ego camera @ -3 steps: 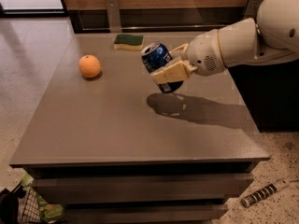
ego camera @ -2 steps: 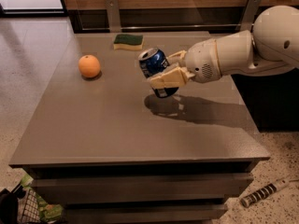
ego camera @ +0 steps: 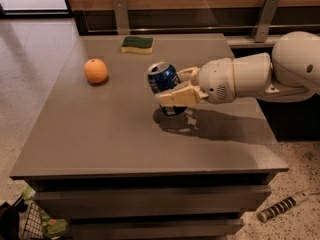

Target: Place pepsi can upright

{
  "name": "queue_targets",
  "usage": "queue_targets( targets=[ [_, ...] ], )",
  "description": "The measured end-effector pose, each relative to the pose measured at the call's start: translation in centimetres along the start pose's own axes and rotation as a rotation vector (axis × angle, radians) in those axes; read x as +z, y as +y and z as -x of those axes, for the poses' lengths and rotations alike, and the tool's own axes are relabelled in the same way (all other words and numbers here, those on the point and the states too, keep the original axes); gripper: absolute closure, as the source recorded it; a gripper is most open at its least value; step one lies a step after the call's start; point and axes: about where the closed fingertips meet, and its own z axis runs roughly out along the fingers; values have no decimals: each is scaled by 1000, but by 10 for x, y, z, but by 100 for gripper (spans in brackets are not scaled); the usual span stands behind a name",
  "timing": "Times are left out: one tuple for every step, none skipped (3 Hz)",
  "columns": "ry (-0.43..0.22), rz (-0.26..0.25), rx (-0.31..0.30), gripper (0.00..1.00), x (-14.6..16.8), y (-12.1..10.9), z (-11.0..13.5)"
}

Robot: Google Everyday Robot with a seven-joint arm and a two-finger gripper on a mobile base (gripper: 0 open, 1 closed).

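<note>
single view. camera sits high in front of table (ego camera: 125, 134), looks down at slant across top toward wood-panelled back wall. medium range: whole tabletop in frame, front edge and drawer fronts low in frame, floor visible at left and bottom right. arm enters from right edge. gripper (ego camera: 170, 85) just right of frame centre, over tabletop, fingers clasped on pepsi can (ego camera: 161, 76). orange (ego camera: 95, 70) left of centre, sponge (ego camera: 137, 44) near far edge.

Flat grey-brown rectangular table top (ego camera: 125, 144). Carries a round orange fruit (ego camera: 95, 70) near the far left corner and a flat green-and-yellow sponge (ego camera: 137, 44) at the far edge. Over the middle, nearer the right edge, hangs the cream two-finger gripper (ego camera: 168, 87), clamped on a tilted dark-blue pepsi can (ego camera: 161, 79).
</note>
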Motion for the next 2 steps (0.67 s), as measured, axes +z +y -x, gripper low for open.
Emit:
queue_targets(
  targets=[
    [-40, 23, -30, 100, 10, 13, -1],
    [-55, 22, -63, 100, 22, 25, -4]
  ],
)
